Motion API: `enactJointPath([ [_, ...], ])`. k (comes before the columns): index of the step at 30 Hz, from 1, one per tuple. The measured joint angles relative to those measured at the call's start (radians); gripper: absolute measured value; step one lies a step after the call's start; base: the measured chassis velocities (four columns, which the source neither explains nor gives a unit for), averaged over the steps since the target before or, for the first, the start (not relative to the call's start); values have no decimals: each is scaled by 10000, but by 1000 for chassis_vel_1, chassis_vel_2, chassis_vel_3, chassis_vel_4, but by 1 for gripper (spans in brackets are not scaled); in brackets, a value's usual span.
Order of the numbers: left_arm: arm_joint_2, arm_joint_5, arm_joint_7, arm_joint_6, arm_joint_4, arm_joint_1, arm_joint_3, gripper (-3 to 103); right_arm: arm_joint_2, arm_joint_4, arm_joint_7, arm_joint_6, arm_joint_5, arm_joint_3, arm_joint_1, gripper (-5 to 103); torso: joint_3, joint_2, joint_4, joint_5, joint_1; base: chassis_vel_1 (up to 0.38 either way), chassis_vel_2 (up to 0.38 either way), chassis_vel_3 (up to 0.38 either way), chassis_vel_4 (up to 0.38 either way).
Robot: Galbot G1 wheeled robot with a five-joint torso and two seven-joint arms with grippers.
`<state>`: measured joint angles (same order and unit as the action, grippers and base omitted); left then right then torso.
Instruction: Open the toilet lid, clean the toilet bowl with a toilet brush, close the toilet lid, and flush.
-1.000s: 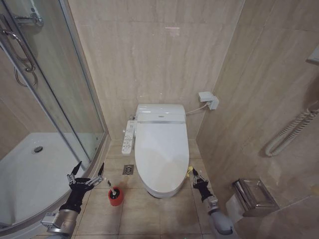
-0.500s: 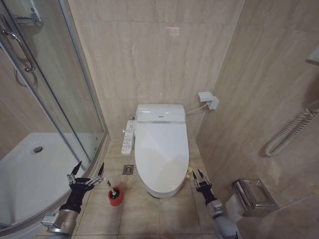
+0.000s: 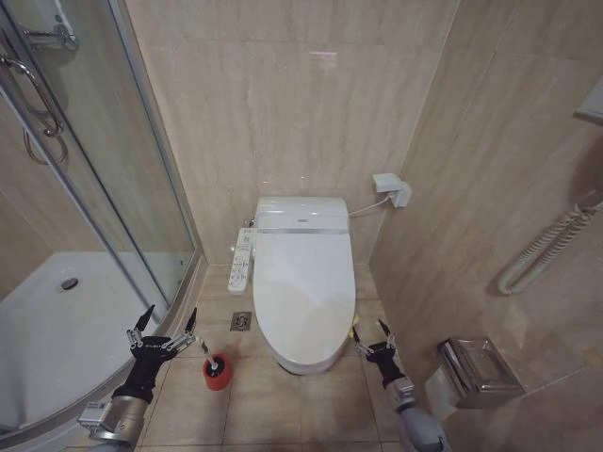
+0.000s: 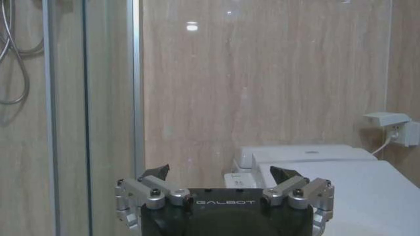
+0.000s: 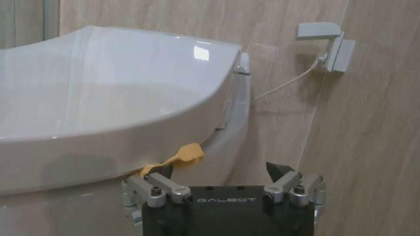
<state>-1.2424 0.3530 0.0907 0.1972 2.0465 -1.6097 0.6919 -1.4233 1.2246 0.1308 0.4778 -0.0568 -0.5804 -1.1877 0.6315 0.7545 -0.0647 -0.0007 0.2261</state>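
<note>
Toilet lid [image 3: 301, 282] down, closed flat over the toilet bowl [image 3: 303, 360], at centre of the head view against the back wall. Yellow tab [image 5: 176, 158] projecting from under the lid's rim on the robot's right side, near the front. Side button panel [image 3: 242, 260] along the bowl's left flank. Silver floor drain [image 3: 242, 321] on the tiles just left of the bowl.

Toilet brush [image 3: 211, 355] standing in its round red cup holder [image 3: 218, 373] on the floor, left of the bowl's front, thin white handle tilted up toward the left.

Right claw [image 3: 374, 341] low beside the bowl's right front, fingers spread, empty, just short of the yellow tab; tips close to the rim, contact not resolvable. In the right wrist view, lid edge and tab directly ahead of the spread fingers [image 5: 279, 172].

Left claw [image 3: 163, 325] held above the floor left of the red cup holder, near the shower enclosure's curved edge [image 3: 179, 315], fingers spread wide, nothing held.

Wall socket [image 3: 392, 188] with cable right of the tank. Metal paper holder [image 3: 479, 370] on the right wall.
</note>
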Motion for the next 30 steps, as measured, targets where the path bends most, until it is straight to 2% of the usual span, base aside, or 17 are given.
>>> enactJointPath([
  [3,0,0,0,0,0,0,0,100,-42,-41,-5,0,-5,1,56,84,0,0,-1,0,0,0,0,0,0],
  [4,0,0,0,0,0,0,0,100,-72,-75,-7,4,-4,1,96,96,0,0,-1,1,0,0,0,0,0],
  [17,0,0,0,0,0,0,0,100,-253,-375,-27,85,-26,7,427,100,1,-1,3,8,0,0,0,0,0],
  [18,0,0,0,0,0,0,0,100,-259,-399,-26,97,-25,14,464,84,1,-1,6,12,0,0,0,0,0],
  [25,0,0,0,0,0,0,0,100,-298,-444,-8,232,62,33,611,84,1,-2,13,13,1,0,0,0,0],
  [26,0,0,0,0,0,0,0,100,-303,-443,6,253,82,42,630,57,0,-2,17,14,1,0,0,0,0],
  [30,0,0,0,0,-1,-1,0,100,-290,-441,22,271,118,43,639,57,0,-2,14,8,1,0,0,0,0],
])
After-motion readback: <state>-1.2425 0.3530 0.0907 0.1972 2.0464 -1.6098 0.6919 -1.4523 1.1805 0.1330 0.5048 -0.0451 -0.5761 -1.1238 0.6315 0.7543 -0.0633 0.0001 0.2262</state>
